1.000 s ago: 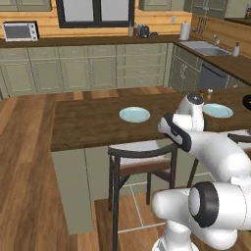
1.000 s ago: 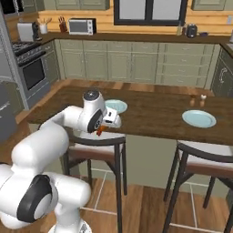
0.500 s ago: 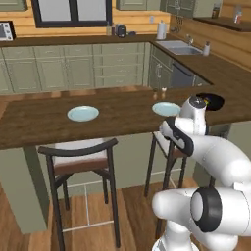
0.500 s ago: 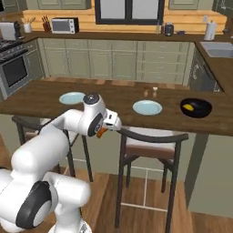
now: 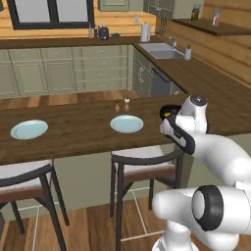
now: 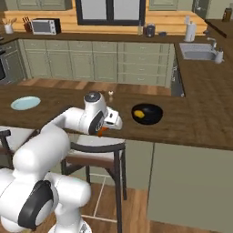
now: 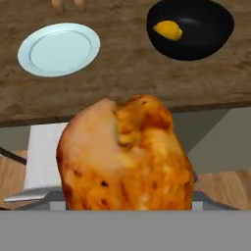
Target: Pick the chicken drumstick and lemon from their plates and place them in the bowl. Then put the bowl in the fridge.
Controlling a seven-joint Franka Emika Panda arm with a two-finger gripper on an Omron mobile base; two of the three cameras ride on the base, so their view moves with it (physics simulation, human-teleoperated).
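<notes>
The gripper (image 6: pixel 105 130) is clamped on the chicken drumstick (image 7: pixel 125 154) above the counter edge (image 7: pixel 127 63), the lemon (image 7: pixel 167 30) lies in the black bowl (image 7: pixel 206 41), and no legible writing is present

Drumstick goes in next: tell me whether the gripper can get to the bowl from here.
Probably yes. The gripper, holding the chicken drumstick, hangs just off the counter edge, and the bowl with the lemon sits close beyond on open wood.
</notes>
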